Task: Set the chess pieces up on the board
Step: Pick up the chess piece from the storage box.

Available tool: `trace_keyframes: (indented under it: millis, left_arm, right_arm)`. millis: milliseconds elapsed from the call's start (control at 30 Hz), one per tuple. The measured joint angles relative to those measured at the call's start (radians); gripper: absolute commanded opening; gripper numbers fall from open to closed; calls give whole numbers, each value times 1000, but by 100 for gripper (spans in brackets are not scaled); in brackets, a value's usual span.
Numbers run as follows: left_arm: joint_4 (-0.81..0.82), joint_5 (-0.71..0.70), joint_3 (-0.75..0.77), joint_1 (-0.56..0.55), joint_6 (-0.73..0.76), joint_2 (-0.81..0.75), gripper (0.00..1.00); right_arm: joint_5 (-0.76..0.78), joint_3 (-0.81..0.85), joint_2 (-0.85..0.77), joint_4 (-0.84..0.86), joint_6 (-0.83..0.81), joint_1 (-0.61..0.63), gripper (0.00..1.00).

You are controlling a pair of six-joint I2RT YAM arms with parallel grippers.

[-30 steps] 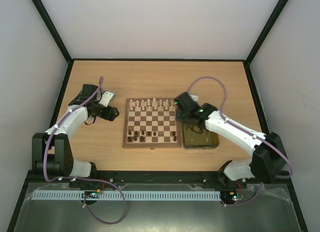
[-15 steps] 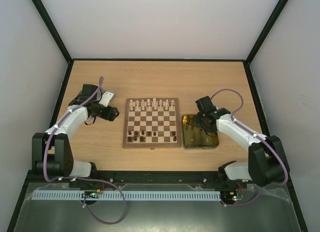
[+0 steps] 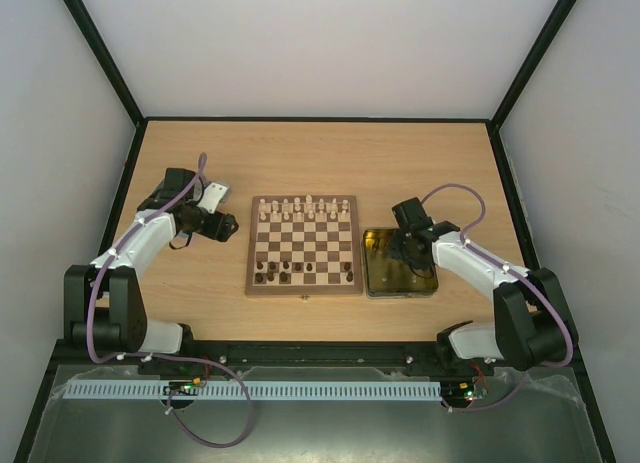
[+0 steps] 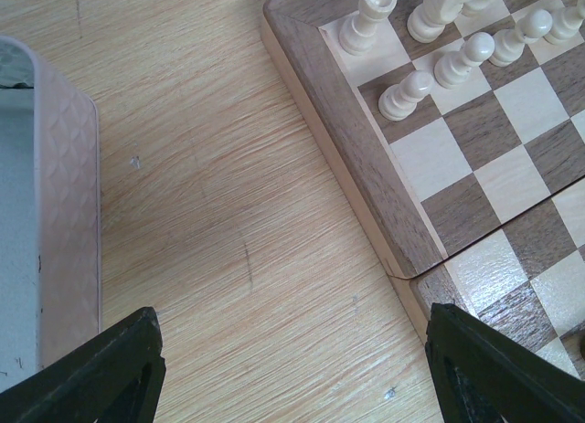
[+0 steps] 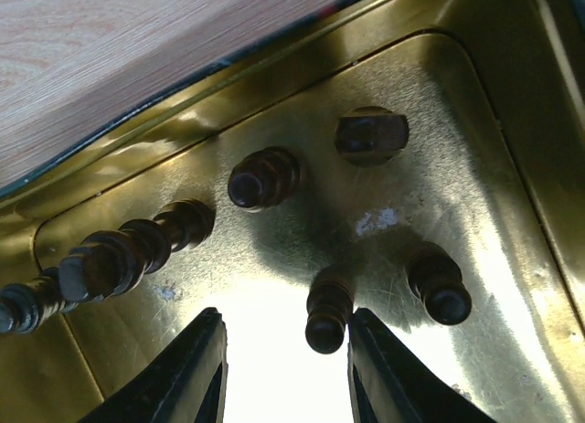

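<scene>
Straddling a small dark brown wooden chess piece [image 5: 327, 321] at lower centre, your right gripper [image 5: 285, 350] stands parted inside the yellow-lined metal tin [image 5: 302, 85]; close, then carry it to the checked wooden board [image 3: 305, 245] mid-frame; left gripper [image 4: 292, 350] gapes empty

Tin [image 5: 475, 121]: gold-lined, fills most of view.
Table [image 5: 119, 67]: 11 o'clock.
Dark chess pieces [image 5: 265, 178]: several, scattered from 9 to 3 o'clock.
Right gripper [image 5: 283, 373]: 6 o'clock, jaws apart.
Nearest piece [image 5: 327, 311]: beside right finger.
</scene>
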Motion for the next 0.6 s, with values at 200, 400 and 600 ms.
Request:
trace_keyframes:
  millis: [200,400,600]
  left_arm:
    - [0,0,0,0,0,0,79]
    - [0,0,0,0,0,0,79]
    - [0,0,0,0,0,0,79]
  right_arm:
    - [0,-16,0,15,0,-8,32]
    - [-5,-33,4,31,0,-20,26]
    - [-8,-35,7,36,-1,-26,12]
